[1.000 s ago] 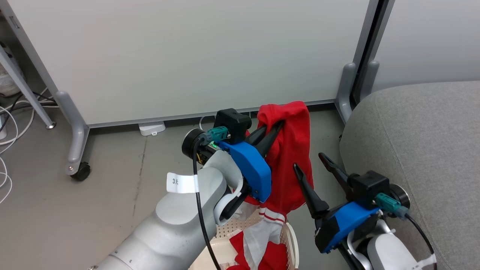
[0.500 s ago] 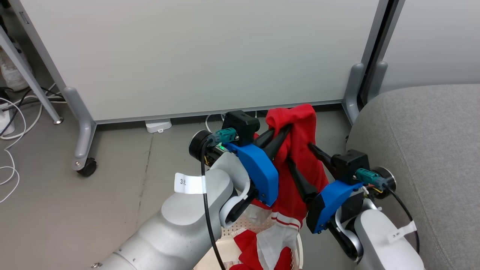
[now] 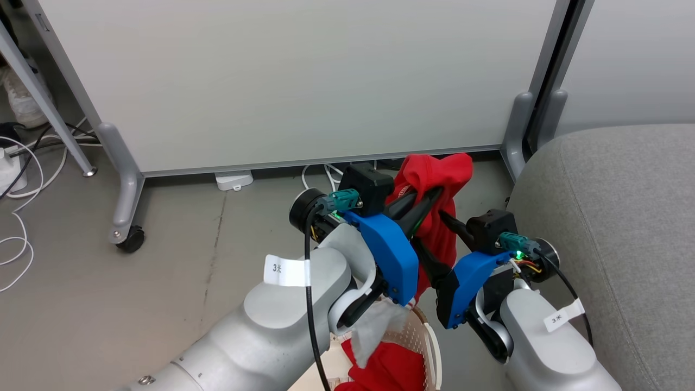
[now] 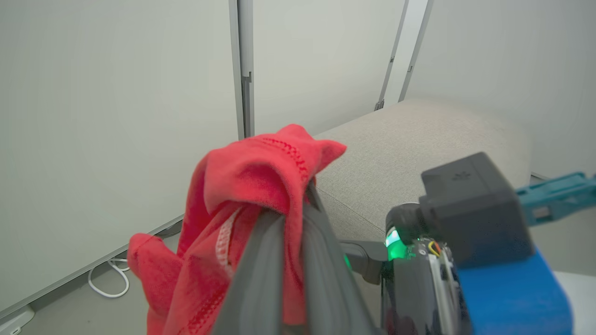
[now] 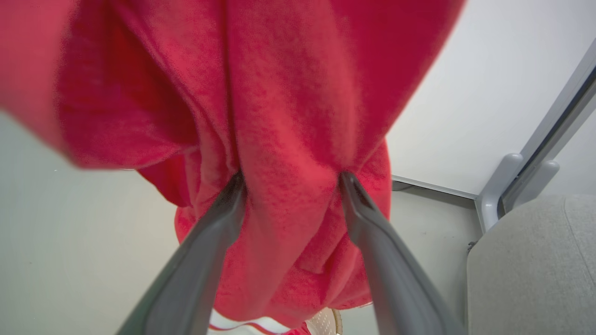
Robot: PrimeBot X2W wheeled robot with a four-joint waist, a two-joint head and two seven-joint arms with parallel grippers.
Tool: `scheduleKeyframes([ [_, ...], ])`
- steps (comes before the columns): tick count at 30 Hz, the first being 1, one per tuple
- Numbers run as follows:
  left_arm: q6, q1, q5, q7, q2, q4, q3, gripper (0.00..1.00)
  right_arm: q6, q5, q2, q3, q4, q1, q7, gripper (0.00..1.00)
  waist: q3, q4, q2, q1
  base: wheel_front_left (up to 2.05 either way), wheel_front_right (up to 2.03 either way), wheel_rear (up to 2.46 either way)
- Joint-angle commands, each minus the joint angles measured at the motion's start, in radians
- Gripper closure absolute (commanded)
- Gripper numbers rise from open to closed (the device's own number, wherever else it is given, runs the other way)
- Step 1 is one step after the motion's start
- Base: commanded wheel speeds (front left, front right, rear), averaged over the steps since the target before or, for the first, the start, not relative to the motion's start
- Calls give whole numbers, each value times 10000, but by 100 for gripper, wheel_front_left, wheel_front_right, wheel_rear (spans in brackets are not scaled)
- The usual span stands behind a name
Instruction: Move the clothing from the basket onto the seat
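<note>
Grey floor, two garments, left end effector pinching one, right end effector wide.

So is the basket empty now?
Not empty. Red and white clothing lies in the basket; the left gripper holds a red garment up above it.

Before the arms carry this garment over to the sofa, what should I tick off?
1. Left gripper shut on the red garment: ok.
2. Right gripper shut on it too: not ok; its fingers stand apart with fabric between them.
3. Garment's lower end clear of the basket: cannot tell, hidden behind the left arm.
4. Sofa surface free: ok where visible.
5. Basket emptied: not ok; red and white fabric lies inside.
</note>
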Motion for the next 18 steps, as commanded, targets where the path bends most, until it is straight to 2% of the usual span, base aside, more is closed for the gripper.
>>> scheduleKeyframes([
  [1,41,-189,-61,-79,-2,-46,-76,100,1,165,-4,65,240,-263,-180,0,-17,20,0,-1,0,0,0],
  [10,78,-250,-286,-139,-2,-29,-359,100,1,586,-4,383,984,-656,-768,0,-63,75,0,-1,0,0,0],
  [11,86,-263,-296,-156,-2,-22,-393,100,1,650,-4,430,1060,-692,-818,45,-67,77,0,-1,0,0,0],
  [12,97,-278,-331,-170,-4,-12,-423,100,1,716,-4,472,1127,-722,-843,80,-70,76,0,-1,0,0,0],
  [13,107,-292,-362,-183,-2,3,-445,100,1,781,-4,508,1171,-770,-918,100,-71,73,0,-1,0,0,0],
  [18,148,-356,-431,-295,-2,154,-528,100,1,972,-4,654,1422,-912,-1135,100,-79,20,0,-1,0,0,0],
])
